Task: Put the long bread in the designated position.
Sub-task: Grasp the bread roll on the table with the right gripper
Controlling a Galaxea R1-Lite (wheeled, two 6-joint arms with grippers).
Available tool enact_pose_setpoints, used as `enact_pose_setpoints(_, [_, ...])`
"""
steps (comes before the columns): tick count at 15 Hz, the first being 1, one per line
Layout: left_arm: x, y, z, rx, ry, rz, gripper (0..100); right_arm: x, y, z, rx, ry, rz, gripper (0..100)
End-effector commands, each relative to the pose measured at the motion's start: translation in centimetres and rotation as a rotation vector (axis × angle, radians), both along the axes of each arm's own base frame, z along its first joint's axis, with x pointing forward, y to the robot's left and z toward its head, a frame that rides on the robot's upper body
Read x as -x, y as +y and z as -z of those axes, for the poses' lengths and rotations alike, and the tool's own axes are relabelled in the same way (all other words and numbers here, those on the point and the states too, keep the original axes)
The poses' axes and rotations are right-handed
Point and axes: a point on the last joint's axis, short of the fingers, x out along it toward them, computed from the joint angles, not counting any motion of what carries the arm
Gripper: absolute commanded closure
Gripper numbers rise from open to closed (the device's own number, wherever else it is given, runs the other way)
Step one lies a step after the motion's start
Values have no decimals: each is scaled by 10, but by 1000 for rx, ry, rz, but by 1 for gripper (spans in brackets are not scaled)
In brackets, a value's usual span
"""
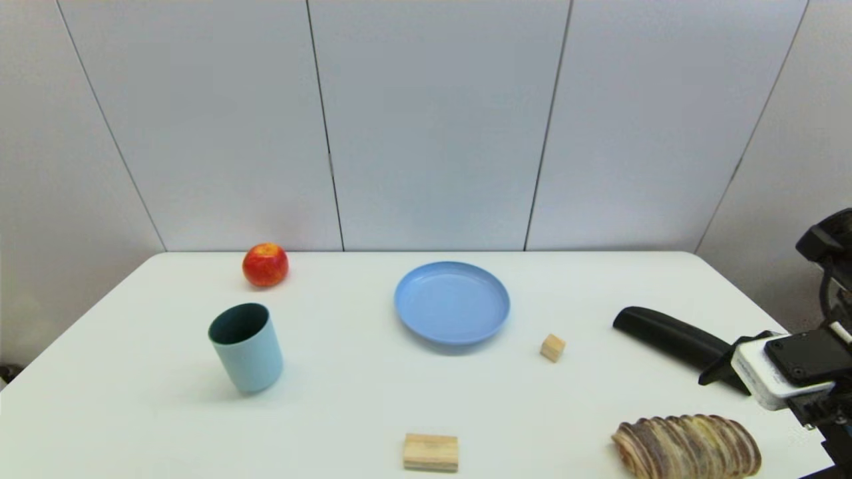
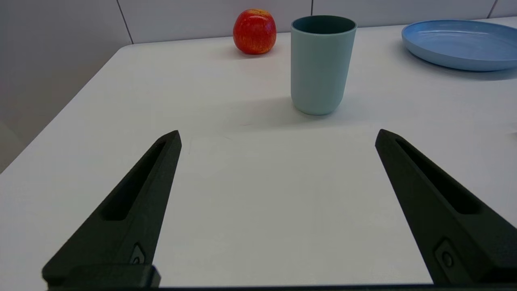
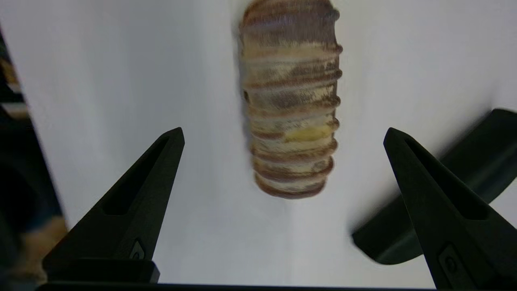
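A: Far left of the white table (image 1: 373, 399)?
B: Red apple (image 1: 265, 264) near the back edge. Pale blue-green cup (image 1: 246, 347) upright in front of it, dark inside, well apart from the apple.

A: Middle?
B: Round blue plate (image 1: 452, 301), nothing on it. Small wooden cube (image 1: 552, 347) near its right front side, not touching.

A: Front edge?
B: Pale wooden block (image 1: 430, 452), lying flat, alone.

A: Right side?
B: Long black curved bar (image 1: 669, 334), lying on the tabletop, angled toward the right edge.

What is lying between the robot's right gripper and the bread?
Nothing: in the right wrist view only bare white table separates the open right gripper from the bread. A black bar lies off to one side.
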Motion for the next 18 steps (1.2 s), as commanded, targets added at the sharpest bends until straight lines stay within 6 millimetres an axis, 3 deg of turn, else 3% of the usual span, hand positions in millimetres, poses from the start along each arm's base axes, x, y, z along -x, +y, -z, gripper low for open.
enact_pose_setpoints(1, [0, 0, 0, 0, 3, 1, 0, -17, -7, 16, 26, 0, -159, 0])
enact_pose_setpoints(8, [0, 0, 0, 0, 3, 1, 0, -42, -4, 50, 71, -76, -234, 0])
enact_pose_setpoints(12, [0, 0, 0, 0, 3, -1, 0, -38, -4, 54, 68, -50, -223, 0])
enact_pose_setpoints(18, [0, 0, 0, 0, 3, -1, 0, -42, -4, 44, 67, -91, -220, 0])
